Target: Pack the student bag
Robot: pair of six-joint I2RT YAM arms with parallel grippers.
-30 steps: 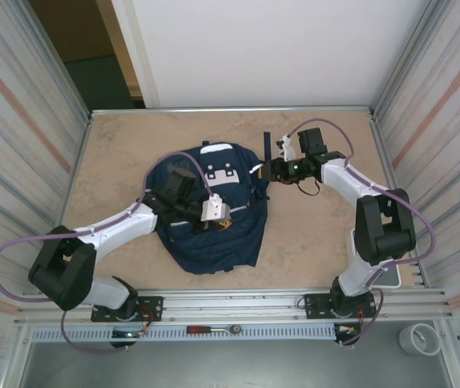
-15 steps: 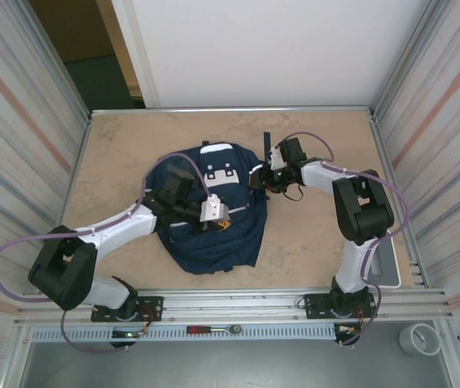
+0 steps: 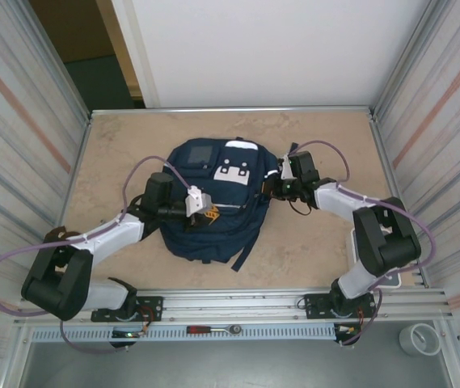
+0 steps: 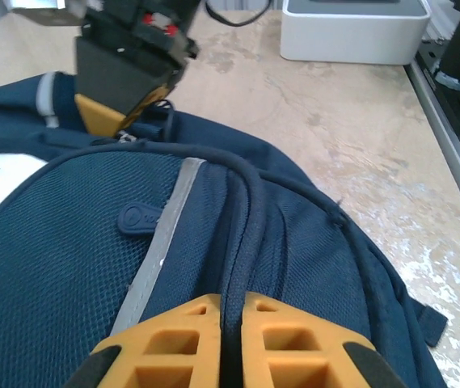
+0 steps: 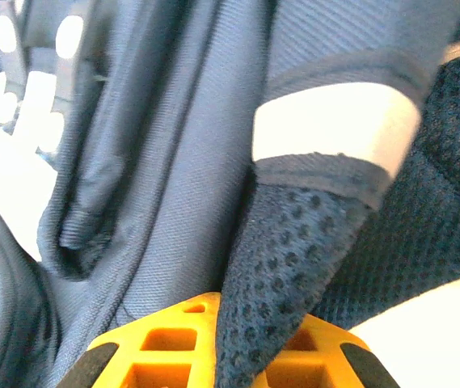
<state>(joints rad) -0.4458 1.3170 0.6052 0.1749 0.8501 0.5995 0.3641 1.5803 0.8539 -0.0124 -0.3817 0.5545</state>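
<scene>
The student bag [image 3: 217,230] is held between the two claws: a piped seam [image 4: 242,226] is clamped in the left gripper [image 4: 230,305], a mesh strap [image 5: 294,238] in the right gripper [image 5: 242,319]. Either thin fold could be lost if the bag is pulled unevenly.

Item: student bag [image 3: 213,222], a large navy-blue fabric backpack
Markings: white patch [image 3: 238,166] at the top end; thin grey stripe [image 4: 161,250] (beside a dark zip pull [image 4: 135,218])
Pose: lying flat, top end towards the far edge
Place: middle of the table [image 3: 335,137]
Loose part: dark strap [image 3: 242,250] trailing off the near right corner
</scene>
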